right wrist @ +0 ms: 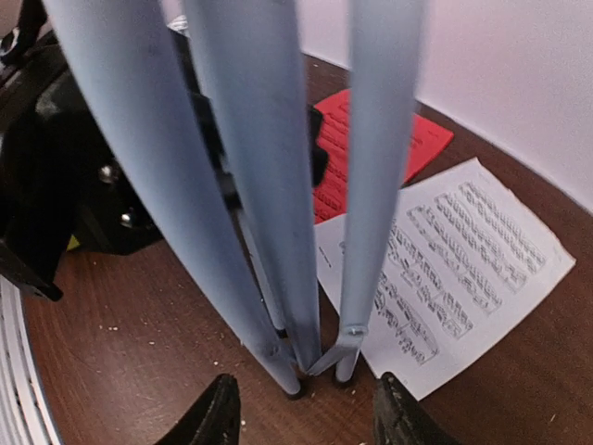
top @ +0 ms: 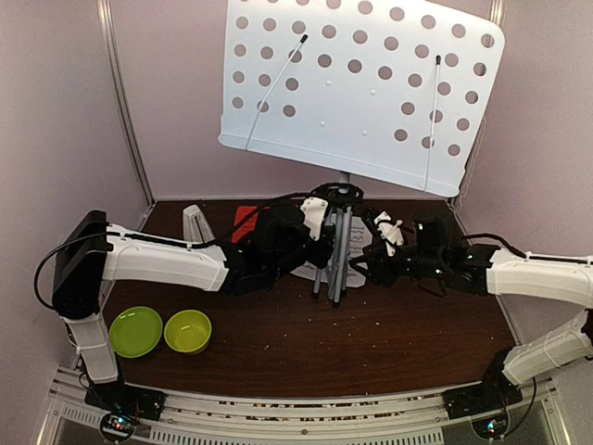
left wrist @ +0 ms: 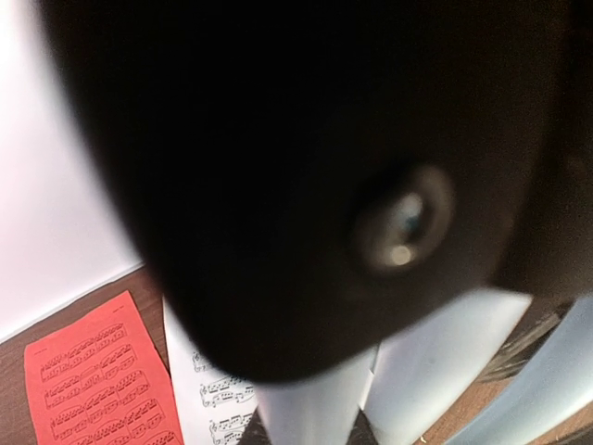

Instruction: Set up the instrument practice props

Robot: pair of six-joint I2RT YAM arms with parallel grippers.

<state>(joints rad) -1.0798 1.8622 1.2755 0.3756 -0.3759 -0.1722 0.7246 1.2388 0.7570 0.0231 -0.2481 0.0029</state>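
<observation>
The grey-white music stand [top: 357, 88] stands upright at mid-table with its three legs [top: 338, 264] folded together. My left gripper [top: 320, 227] is shut against the legs just under the black hub [left wrist: 306, 185], which fills the left wrist view and hides all but the fingertips. My right gripper [right wrist: 306, 417] is open, its black fingertips [right wrist: 218, 413] high up beside the legs without touching them. The white music sheet [right wrist: 463, 269] and the red music sheet [right wrist: 380, 148] lie flat behind the legs. The whitish metronome [top: 193, 223] stands at the back left.
Two lime-green bowls [top: 135, 331] [top: 187, 331] sit at the front left, near the left arm's base. The back wall is close behind the stand. Small crumbs are scattered over the brown tabletop [top: 389, 343].
</observation>
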